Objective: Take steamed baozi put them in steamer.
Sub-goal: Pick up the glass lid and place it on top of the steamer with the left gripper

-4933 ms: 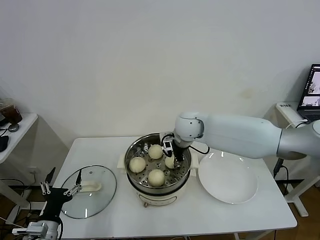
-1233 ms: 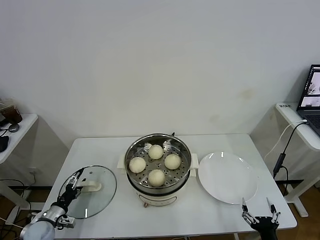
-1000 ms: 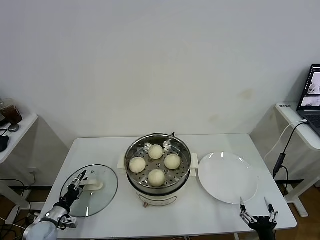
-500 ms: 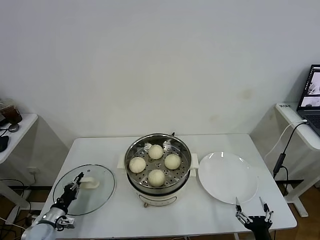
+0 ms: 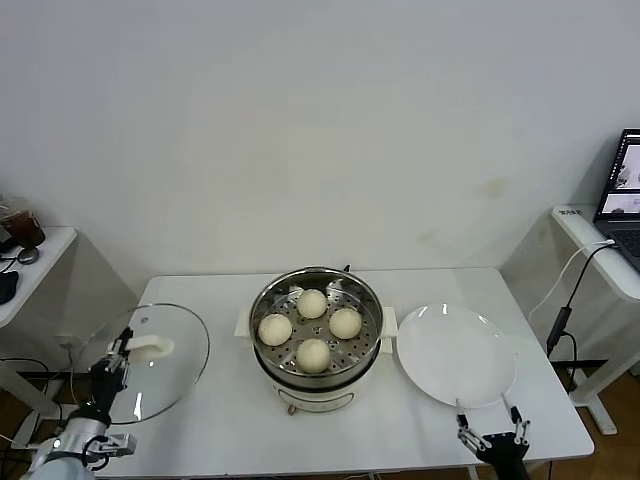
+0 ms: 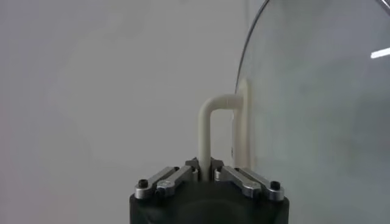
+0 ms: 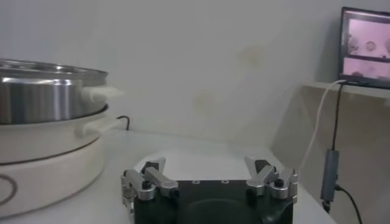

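Four pale baozi lie on the perforated tray inside the shiny steel steamer at the table's middle. The steamer's steel wall also shows in the right wrist view. My left gripper is at the table's front left, shut on the white handle of the round glass lid, which it holds lifted and tilted off the table. My right gripper is open and empty, low at the table's front edge, in front of the white plate.
A flat white plate lies right of the steamer. A side table stands at the far left. A laptop and a hanging cable are at the far right.
The right arm left the steamer and moved to the front edge. My left gripper closed on the lid handle and raised the lid, tilting it up and to the left.
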`<action>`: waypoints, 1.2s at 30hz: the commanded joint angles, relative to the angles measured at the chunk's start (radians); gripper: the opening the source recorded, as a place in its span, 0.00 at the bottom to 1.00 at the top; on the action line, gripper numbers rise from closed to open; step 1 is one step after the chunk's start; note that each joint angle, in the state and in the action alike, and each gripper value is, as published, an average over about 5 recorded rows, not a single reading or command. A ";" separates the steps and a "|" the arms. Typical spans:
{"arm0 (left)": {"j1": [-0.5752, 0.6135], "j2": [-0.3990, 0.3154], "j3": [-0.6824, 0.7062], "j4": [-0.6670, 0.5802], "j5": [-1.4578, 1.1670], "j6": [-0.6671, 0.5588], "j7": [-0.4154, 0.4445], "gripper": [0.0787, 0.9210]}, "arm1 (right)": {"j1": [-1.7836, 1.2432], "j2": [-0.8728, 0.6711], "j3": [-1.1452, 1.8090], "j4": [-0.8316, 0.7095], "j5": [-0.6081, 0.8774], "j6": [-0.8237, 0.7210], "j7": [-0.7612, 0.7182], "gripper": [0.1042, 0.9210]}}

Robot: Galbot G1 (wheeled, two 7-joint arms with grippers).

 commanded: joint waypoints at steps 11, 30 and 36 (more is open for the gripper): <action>-0.313 0.170 0.538 -0.481 -0.158 0.554 0.336 0.10 | 0.052 -0.004 -0.055 -0.090 -0.077 0.054 -0.009 0.88; -0.610 -0.085 0.892 -0.265 0.186 0.622 0.503 0.10 | 0.082 0.030 -0.058 -0.127 -0.143 0.069 0.023 0.88; -0.597 -0.098 0.888 -0.223 0.211 0.605 0.468 0.10 | 0.078 0.026 -0.053 -0.124 -0.138 0.073 0.023 0.88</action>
